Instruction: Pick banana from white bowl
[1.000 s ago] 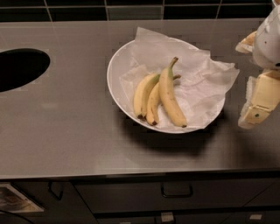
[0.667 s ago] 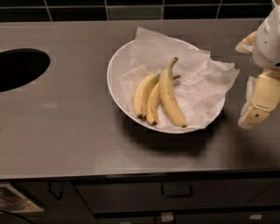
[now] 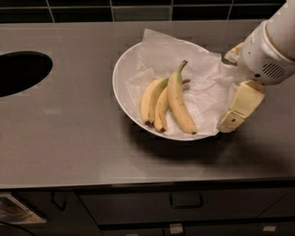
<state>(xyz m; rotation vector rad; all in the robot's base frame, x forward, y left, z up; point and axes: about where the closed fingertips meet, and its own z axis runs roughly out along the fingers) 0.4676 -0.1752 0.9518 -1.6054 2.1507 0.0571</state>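
Observation:
The banana (image 3: 178, 100), the longest and thickest with a greenish stem pointing back, lies in the white bowl (image 3: 119, 87) at the counter's middle. Two shorter, slimmer bananas (image 3: 152, 99) lie against its left side. A crumpled white paper sheet (image 3: 205, 76) lines the bowl under the fruit and spills over the right rim. My gripper (image 3: 229, 90) is at the bowl's right edge, to the right of the banana and apart from it. Its cream fingers (image 3: 241, 107) stand open and hold nothing.
A dark oval opening (image 3: 20, 71) is set in the grey steel counter (image 3: 69, 138) at the left. A dark tiled wall (image 3: 138, 9) runs along the back. Drawers with handles (image 3: 185, 202) sit below the front edge.
My gripper has moved left, from clear of the bowl to its right rim over the paper. The bananas and bowl have not moved.

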